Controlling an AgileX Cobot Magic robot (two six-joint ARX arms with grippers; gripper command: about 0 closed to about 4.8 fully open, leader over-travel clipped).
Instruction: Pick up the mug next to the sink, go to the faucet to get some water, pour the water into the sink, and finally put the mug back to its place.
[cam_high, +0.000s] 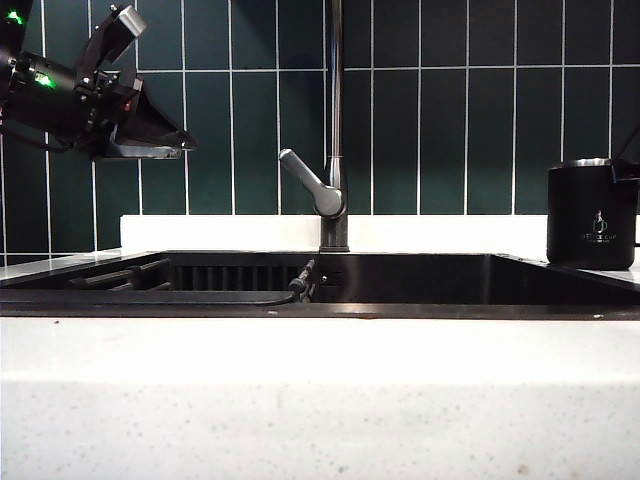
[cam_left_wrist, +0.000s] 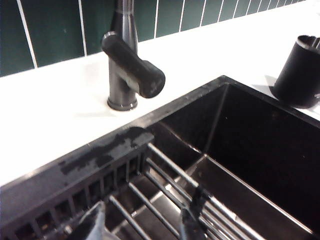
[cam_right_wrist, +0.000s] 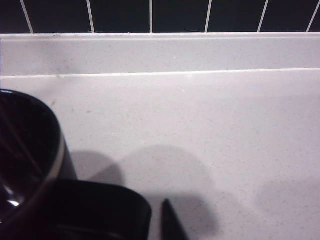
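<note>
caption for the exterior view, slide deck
Left gripper hovers open above the sink, faucet centre, mug on the counter at right.

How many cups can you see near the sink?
1. The mug stands upright on the white counter at the sink's right end, far from the faucet. More could be hidden outside the pictures.
</note>
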